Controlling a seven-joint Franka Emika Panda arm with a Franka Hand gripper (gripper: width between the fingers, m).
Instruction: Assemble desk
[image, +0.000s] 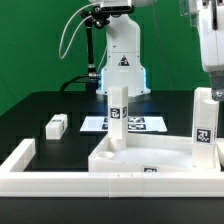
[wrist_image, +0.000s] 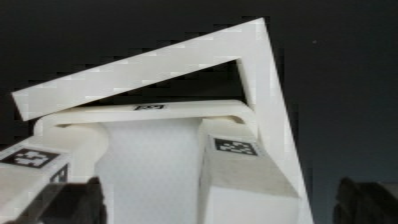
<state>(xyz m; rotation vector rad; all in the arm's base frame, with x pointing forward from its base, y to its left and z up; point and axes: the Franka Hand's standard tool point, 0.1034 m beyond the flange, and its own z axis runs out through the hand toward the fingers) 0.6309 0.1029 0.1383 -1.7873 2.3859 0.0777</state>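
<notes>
In the exterior view I see the desk top lying rim up near the worktop's edge closest to the camera. One leg stands upright at its far corner on the exterior view's left. A second leg stands at the near corner on the exterior view's right. A loose leg block lies on its side, well apart, toward the worktop's edge on the exterior view's left. My gripper hangs above the second leg, clear of it and holding nothing.

In the wrist view I look down along a leg, with square tags on its side faces and the desk top's angled rim beyond. The dark fingers stand wide apart on either side of the leg.

I judge the kit to be hard white plastic: light, stiff and smooth enough to slip. I would pinch a leg block across two flat opposite faces. The top looks too wide for the jaws, so only its rim offers a hold.
</notes>
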